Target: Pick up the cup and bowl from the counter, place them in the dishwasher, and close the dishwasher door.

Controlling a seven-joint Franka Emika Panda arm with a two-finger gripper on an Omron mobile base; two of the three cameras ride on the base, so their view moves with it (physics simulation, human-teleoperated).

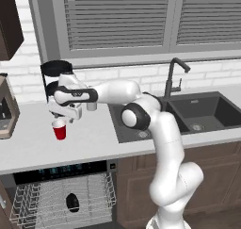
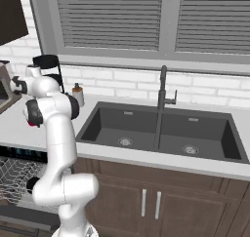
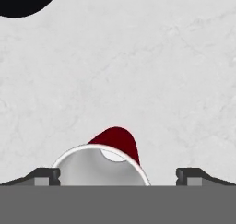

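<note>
One cup (image 1: 60, 129) on the counter (image 1: 33, 150), one bowl (image 1: 72, 202) racked.

- The robot arm (image 1: 164, 148) is built of glossy white, rounded segments, thick and tubular, each flowing into the next through bulbous housings.
- A white, disc-shaped joint cap (image 1: 133, 117) sits on the elbow housing, ringed in black; a matching cap (image 2: 33, 112) shows in the right base view.
- A black band (image 1: 75, 94) wraps the forearm section near the wrist, breaking the white shell.
- The gripper (image 1: 61, 116) is a pale grey-white block beneath the wrist.
- In the hand view its two finger tips (image 3: 45, 176) appear as small dark wedges with lighter grey pads, set wide apart.
- No cables or screws can be made out on the shell.
</note>
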